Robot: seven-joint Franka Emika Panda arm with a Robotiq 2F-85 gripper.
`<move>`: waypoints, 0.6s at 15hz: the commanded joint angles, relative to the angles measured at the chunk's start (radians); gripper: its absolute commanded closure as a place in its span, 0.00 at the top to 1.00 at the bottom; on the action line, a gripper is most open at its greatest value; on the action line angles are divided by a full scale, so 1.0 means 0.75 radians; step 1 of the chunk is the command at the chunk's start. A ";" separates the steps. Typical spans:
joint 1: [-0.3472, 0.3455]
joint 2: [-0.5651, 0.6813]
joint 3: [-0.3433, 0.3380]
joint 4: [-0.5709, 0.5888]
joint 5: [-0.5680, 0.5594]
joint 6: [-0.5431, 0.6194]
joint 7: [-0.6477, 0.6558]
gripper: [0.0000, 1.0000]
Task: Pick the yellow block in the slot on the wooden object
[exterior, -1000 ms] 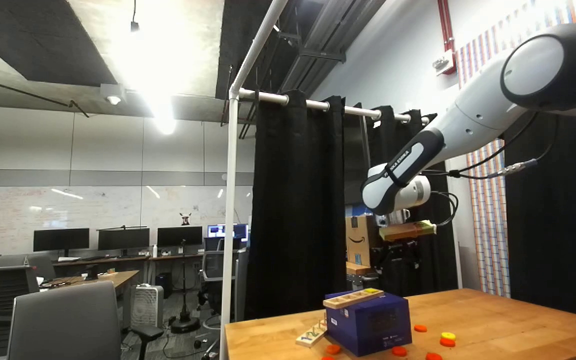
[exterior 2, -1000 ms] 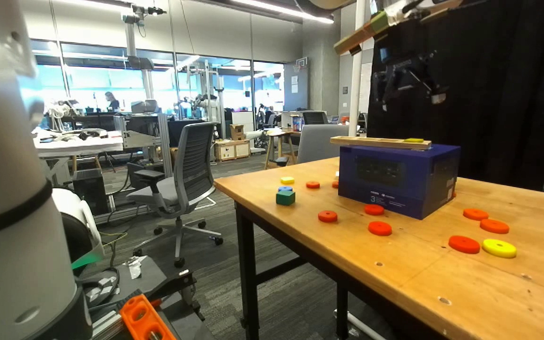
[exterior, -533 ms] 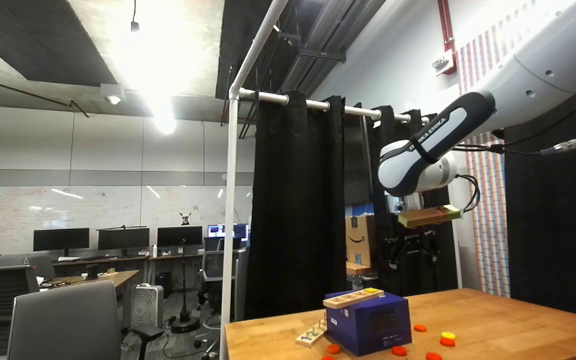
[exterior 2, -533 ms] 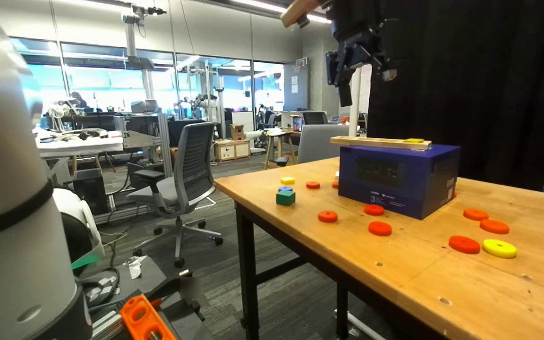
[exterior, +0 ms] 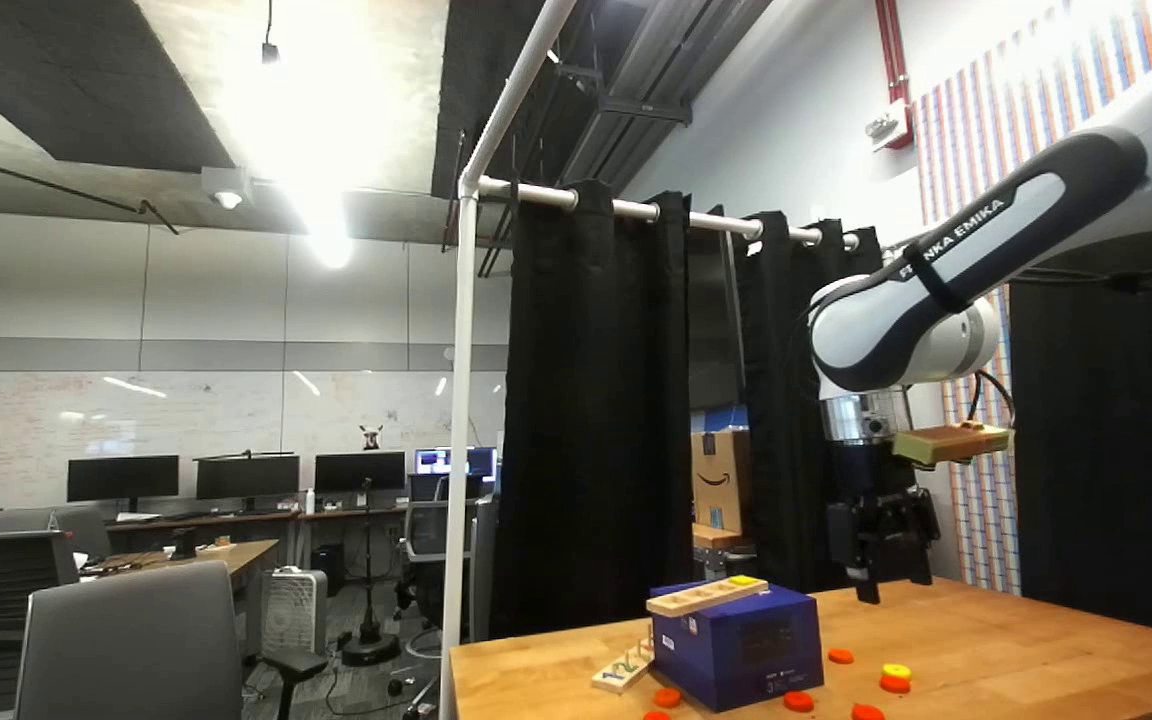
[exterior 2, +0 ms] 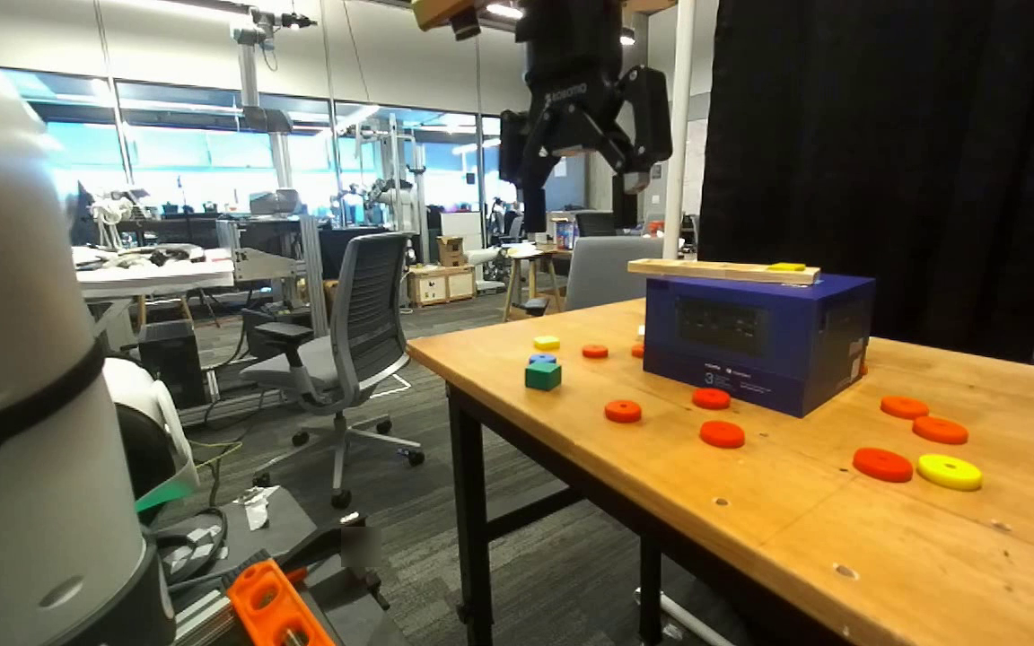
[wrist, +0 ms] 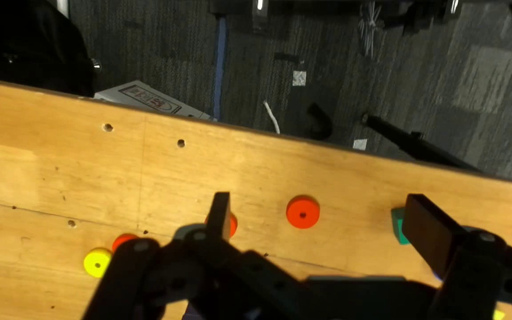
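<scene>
I had the hand (exterior 2: 579, 222) spread wide, upper centre of an exterior view. Low, right of centre in an exterior view, the slotted wooden tray (exterior: 706, 602) ran lengthwise lower-left to upper-right atop the blue box (exterior: 736, 655), yellow block (exterior: 741, 580) at its upper-right end.

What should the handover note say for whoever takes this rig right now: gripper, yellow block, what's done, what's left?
Gripper: open, holding nothing, hanging above the table, apart from the wooden tray.
Yellow block: at one end of the slotted tray, which lies on top of the blue box. How deep it sits in its slot, I can't tell.
Done: nothing picked yet.
Left: probably bring the gripper over that end, close on the block and lift. Mind the loose yellow piece on the table; it's likely not the target.
</scene>
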 commanded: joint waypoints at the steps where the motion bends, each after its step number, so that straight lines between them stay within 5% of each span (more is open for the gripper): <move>1: 0.034 -0.206 -0.046 -0.090 0.002 -0.122 -0.201 1.00; 6: 0.036 -0.390 -0.067 -0.110 -0.015 -0.307 -0.323 1.00; 9: 0.017 -0.462 -0.091 -0.084 0.053 -0.387 -0.249 1.00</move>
